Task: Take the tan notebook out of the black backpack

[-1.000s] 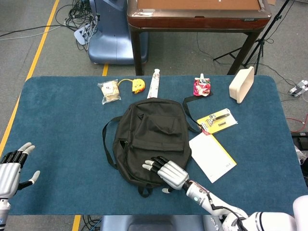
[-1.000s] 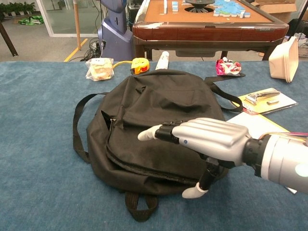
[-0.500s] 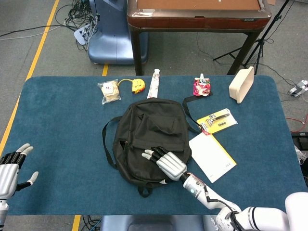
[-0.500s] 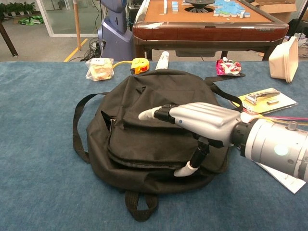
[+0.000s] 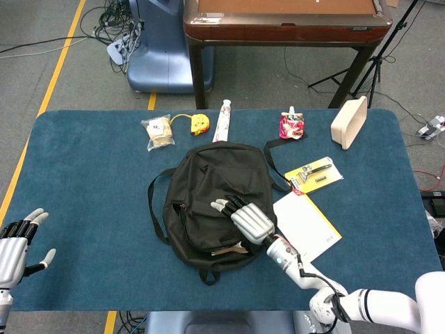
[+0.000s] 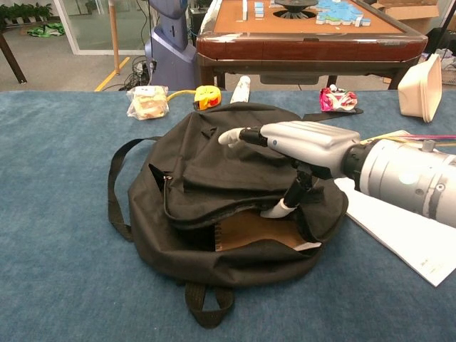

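The black backpack (image 5: 208, 184) (image 6: 206, 146) lies flat in the middle of the blue table. My right hand (image 5: 248, 218) (image 6: 303, 146) grips its upper flap, fingers over the fabric and thumb under it, and holds the opening lifted. Inside the gap shows the tan notebook (image 5: 228, 248) (image 6: 251, 229), with its spiral edge to the left and most of it still under the flap. My left hand (image 5: 17, 242) hovers at the table's near left corner, fingers spread and holding nothing; only the head view shows it.
A white booklet (image 5: 307, 226) (image 6: 407, 234) and a yellow razor card (image 5: 314, 174) lie right of the backpack. Behind it are a snack bag (image 5: 158, 131), a yellow tape measure (image 5: 201, 123), a white tube (image 5: 222, 120), a red pouch (image 5: 291, 126) and a beige container (image 5: 349, 122).
My right hand moved forward onto the backpack, took hold of the flap and lifted it, so the opening gapes and the tan notebook shows. The left hand stayed put.
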You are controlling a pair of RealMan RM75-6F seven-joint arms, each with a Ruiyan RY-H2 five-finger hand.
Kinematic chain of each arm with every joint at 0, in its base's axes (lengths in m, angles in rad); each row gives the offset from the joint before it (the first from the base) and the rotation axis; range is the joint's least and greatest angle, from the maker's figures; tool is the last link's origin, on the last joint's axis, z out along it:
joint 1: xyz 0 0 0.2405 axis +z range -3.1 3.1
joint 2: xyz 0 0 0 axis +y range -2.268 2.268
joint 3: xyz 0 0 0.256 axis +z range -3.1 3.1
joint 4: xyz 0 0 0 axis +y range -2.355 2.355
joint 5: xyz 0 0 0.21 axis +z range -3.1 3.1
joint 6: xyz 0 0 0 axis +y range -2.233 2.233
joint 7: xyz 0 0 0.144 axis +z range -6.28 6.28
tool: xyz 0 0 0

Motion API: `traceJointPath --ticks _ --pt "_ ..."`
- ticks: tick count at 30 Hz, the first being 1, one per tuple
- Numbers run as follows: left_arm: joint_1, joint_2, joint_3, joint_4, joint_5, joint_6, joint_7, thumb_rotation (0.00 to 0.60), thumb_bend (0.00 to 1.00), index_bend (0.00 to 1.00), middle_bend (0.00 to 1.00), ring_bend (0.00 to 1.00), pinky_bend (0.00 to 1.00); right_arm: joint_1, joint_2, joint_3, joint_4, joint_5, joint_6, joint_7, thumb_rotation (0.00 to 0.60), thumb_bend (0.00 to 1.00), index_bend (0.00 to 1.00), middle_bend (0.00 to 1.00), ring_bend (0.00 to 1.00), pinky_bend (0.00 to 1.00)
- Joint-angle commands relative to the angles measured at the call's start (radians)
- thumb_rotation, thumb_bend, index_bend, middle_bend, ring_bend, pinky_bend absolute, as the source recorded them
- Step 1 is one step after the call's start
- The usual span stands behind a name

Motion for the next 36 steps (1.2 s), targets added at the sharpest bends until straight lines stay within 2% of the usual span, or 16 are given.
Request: traceJointPath --ticks 1,7,12,16,20,26,29,33,36 --pt "0.000 0.000 0.000 0.000 0.000 -0.001 0.000 0.600 0.25 0.17 0.13 0.18 0.16 0.020 -0.003 -0.001 0.015 0.033 -0.029 -0.011 0.600 0.31 0.22 0.15 0.00 0.10" --pt "0.000 0.001 -0.001 -0.002 0.000 0.000 0.002 0.600 0.25 0.17 0.14 0.18 0.16 0.067 0.024 -0.012 -0.017 0.143 -0.105 -0.066 0.600 0.57 0.35 0.21 0.00 0.10" --pt "-0.005 0.003 -0.004 -0.001 0.000 -0.005 0.002 0.600 0.25 0.17 0.13 0.18 0.16 0.081 0.016 -0.008 -0.022 0.160 -0.078 -0.079 0.600 0.67 0.60 0.34 0.07 0.10" --pt "-0.024 0.008 -0.011 0.008 0.014 -0.020 -0.010 0.600 0.25 0.17 0.14 0.18 0.16 0.084 0.000 0.003 -0.012 0.151 -0.041 -0.064 0.600 0.78 0.70 0.40 0.13 0.11" --pt "-0.053 0.015 -0.023 0.021 0.035 -0.039 -0.031 0.600 0.25 0.18 0.13 0.18 0.16 0.086 -0.010 0.031 -0.004 0.156 -0.015 -0.021 0.600 0.81 0.74 0.43 0.16 0.13" --pt "-0.107 0.032 -0.040 0.035 0.088 -0.065 -0.103 0.600 0.25 0.22 0.14 0.19 0.16 0.094 -0.032 0.070 0.036 0.187 0.031 0.001 0.600 0.82 0.74 0.44 0.17 0.14" --pt "-0.135 0.031 -0.045 0.048 0.139 -0.059 -0.171 0.600 0.25 0.28 0.22 0.24 0.19 0.100 -0.052 0.092 0.060 0.216 0.052 0.002 0.600 0.82 0.74 0.44 0.17 0.14" --pt "-0.180 0.023 -0.037 0.077 0.228 -0.054 -0.293 0.600 0.25 0.38 0.38 0.36 0.31 0.108 -0.084 0.121 0.085 0.251 0.079 0.013 0.600 0.82 0.74 0.44 0.17 0.14" --pt "-0.224 0.015 -0.024 0.096 0.299 -0.060 -0.389 0.600 0.25 0.44 0.46 0.43 0.38 0.117 -0.105 0.139 0.097 0.270 0.100 0.011 0.600 0.82 0.74 0.44 0.17 0.14"
